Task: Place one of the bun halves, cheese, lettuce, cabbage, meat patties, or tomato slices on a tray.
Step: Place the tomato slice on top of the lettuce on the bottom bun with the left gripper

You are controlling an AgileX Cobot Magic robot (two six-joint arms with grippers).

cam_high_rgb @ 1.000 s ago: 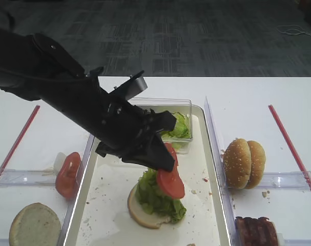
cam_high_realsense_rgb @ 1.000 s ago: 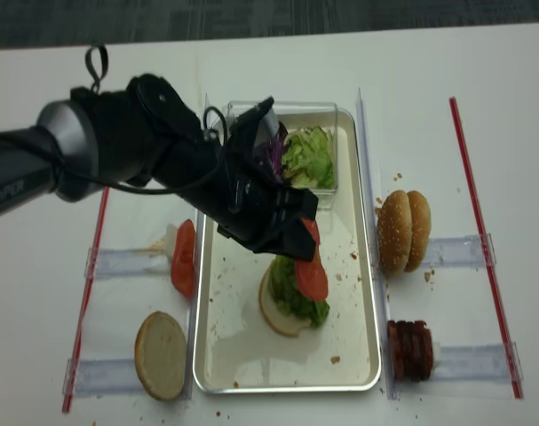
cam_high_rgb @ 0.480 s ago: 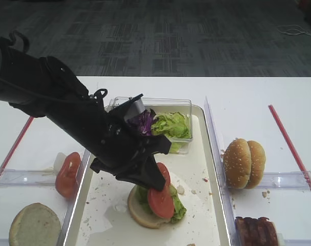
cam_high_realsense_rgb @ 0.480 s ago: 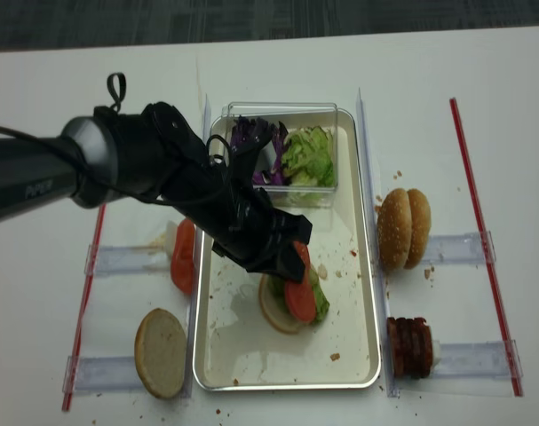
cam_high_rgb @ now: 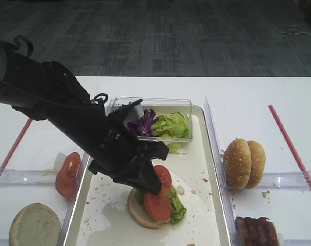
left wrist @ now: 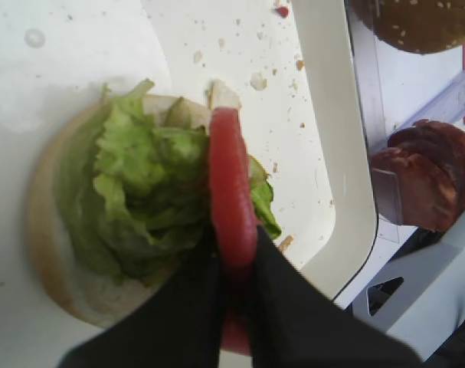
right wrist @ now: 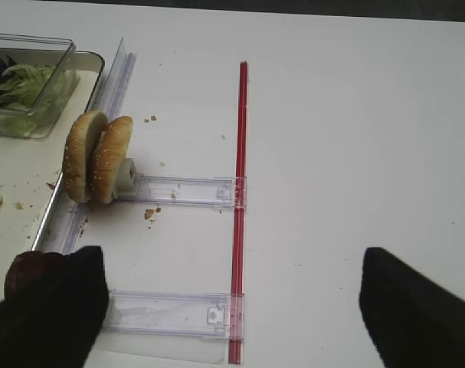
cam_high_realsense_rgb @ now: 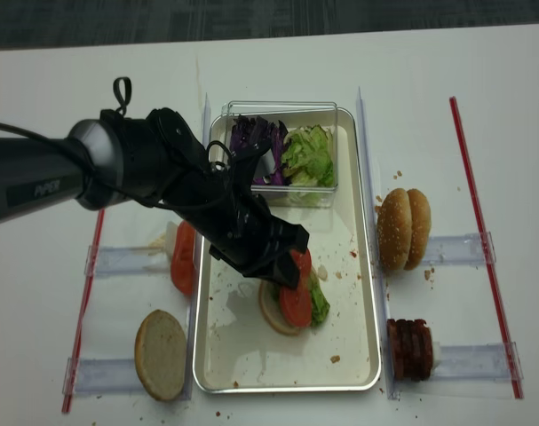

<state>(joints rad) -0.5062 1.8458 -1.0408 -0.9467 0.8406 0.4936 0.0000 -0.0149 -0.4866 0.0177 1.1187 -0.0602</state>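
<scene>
Tray (cam_high_realsense_rgb: 358, 266), off-white with a silvery rim, crumb-speckled, at the centre of the white counter (cam_high_realsense_rgb: 278, 62). On it: 1 bun half (cam_high_rgb: 137, 210), cut face up, topped with lettuce (left wrist: 140, 184).

Left end effector (left wrist: 234, 264): black, fingers (left wrist: 282, 291) together, clamped on 2 overlapping tomato slices (left wrist: 230, 203). The slices stand on edge, their lower rim touching the lettuce on the bun.

Clear plastic box (cam_high_realsense_rgb: 282, 111) at the far end of the tray: purple cabbage (cam_high_realsense_rgb: 251, 140) on the left, more green leaves (cam_high_realsense_rgb: 308, 155) on the right.

Left of the tray: further tomato slices (cam_high_realsense_rgb: 184, 257) upright on a clear rail, and 1 pale bun half (cam_high_realsense_rgb: 161, 353) leaning tilted on a rail nearer the front.

Right of the tray: 2 sesame bun halves (cam_high_realsense_rgb: 404, 229) standing on edge against a clear rail (right wrist: 190, 190); meat patties (cam_high_realsense_rgb: 409, 349) on the rail in front. 2 red strips, 1 near each side of the counter; the right one is (right wrist: 240, 192).

Right end effector: only dark finger shapes at the lower corners of its wrist view, spread well apart, holding nothing.
</scene>
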